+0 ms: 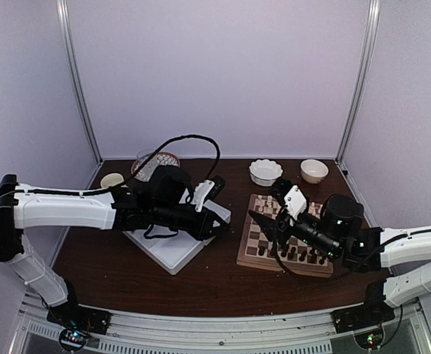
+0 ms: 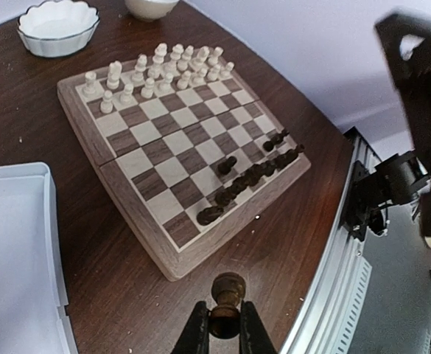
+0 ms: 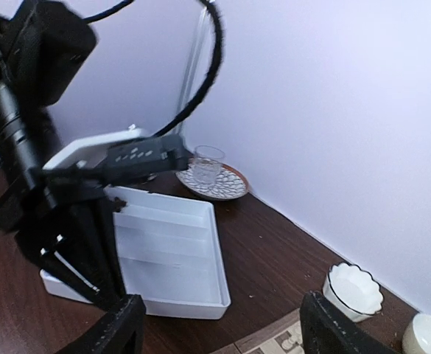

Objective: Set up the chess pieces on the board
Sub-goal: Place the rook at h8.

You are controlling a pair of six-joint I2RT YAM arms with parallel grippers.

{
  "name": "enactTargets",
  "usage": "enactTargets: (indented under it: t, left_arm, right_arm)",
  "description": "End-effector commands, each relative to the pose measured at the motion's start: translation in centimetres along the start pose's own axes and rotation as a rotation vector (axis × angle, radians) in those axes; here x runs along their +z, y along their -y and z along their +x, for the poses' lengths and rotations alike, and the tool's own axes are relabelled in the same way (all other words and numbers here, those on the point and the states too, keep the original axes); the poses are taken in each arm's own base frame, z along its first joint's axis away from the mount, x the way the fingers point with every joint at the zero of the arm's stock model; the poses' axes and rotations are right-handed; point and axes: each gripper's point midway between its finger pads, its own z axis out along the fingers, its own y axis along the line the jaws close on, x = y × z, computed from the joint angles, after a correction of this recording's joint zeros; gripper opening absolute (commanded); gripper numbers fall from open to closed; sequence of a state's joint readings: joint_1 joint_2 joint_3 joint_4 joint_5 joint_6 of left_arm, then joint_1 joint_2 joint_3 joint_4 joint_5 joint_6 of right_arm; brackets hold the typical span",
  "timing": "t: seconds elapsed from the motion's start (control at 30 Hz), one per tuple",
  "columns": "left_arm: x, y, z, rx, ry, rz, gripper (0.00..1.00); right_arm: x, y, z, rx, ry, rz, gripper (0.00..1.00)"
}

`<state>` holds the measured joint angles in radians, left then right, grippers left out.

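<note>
Dark wooden table [image 1: 200,287], pale walls behind. Left gripper [image 2: 224,328] pinches one dark chess piece [image 2: 228,289] just off a corner of the board [image 2: 172,171]. Other dark chess pieces [image 2: 252,175] line one edge, cream chessmen [image 2: 163,70] the opposite. Right gripper [image 3: 219,332] stands spread wide. White divided tray [image 3: 171,258] lies beside the board. A glass [image 3: 208,164] stands on a patterned plate [image 3: 226,188].

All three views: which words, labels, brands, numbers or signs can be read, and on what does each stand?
No text can be read.
The chessboard and the white tray show no writing.
Pale marks on the left arm's dark bar are too blurred to read.
</note>
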<state>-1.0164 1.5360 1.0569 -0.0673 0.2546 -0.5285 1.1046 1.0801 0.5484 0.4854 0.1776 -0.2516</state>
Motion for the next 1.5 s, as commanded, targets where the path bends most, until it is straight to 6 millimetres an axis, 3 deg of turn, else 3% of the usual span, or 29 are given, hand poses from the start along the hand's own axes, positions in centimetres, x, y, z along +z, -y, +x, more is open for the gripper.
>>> enactTargets:
  t: [0.0,0.13,0.33,0.5,0.63,1.0,1.47]
  left_arm:
    - [2.1,-1.3,0.7,0.016,-0.08,-0.064,0.0]
    - [4.3,-2.2,1.4,0.03,-0.157,-0.118,0.0]
    - [7.5,-2.3,2.0,0.11,-0.228,-0.2,0.0]
    - [8.9,-2.1,2.2,0.147,-0.259,-0.238,0.0]
    - [9.6,-1.9,2.4,0.154,-0.281,-0.248,0.0]
    - [11.7,-2.6,3.5,0.152,-0.333,-0.266,0.0]
    - [13.3,-3.1,4.0,0.151,-0.356,-0.271,0.0]
  right_arm:
    - [-1.1,6.3,1.4,0.161,-0.022,0.296,0.79]
    - [-2.2,9.6,3.5,0.256,-0.043,0.476,0.84]
    - [-3.3,12.5,5.6,0.369,-0.062,0.657,0.9]
    - [-4.3,14.6,7.5,0.481,-0.084,0.72,0.95]
    - [-5.5,15.8,7.8,0.54,-0.056,0.766,0.95]
    - [-7.0,16.5,7.6,0.592,0.003,0.798,0.95]
    - [-6.5,16.0,7.3,0.597,0.014,0.746,0.95]
